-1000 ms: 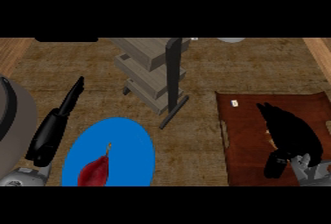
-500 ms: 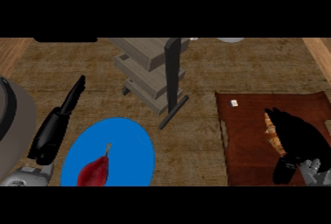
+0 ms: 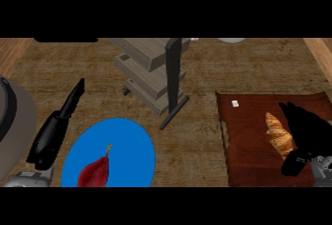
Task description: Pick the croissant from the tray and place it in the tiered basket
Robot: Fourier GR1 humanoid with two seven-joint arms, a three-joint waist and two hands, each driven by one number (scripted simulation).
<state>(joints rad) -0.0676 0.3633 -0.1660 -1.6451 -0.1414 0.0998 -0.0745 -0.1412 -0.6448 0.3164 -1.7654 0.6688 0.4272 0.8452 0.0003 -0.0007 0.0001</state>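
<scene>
A golden croissant point(image 3: 279, 134) lies on the dark brown tray point(image 3: 250, 149) at the right of the head view. My right hand point(image 3: 306, 132) sits just to the croissant's right, its fingers relaxed alongside it and not curled round it. The tiered basket point(image 3: 150, 70) of grey wooden shelves on a dark pole stands at the top centre. My left hand point(image 3: 55, 129) rests at the left edge, fingers straight and pointing up, holding nothing.
A blue plate point(image 3: 126, 147) near the bottom left carries a red pear point(image 3: 94, 171). A large grey pot rim point(image 3: 9, 127) fills the left edge. A small white tag point(image 3: 235, 103) lies on the tray's far corner.
My right hand has shifted right across the tray, uncovering the croissant that it hid a second ago. The left hand has not moved.
</scene>
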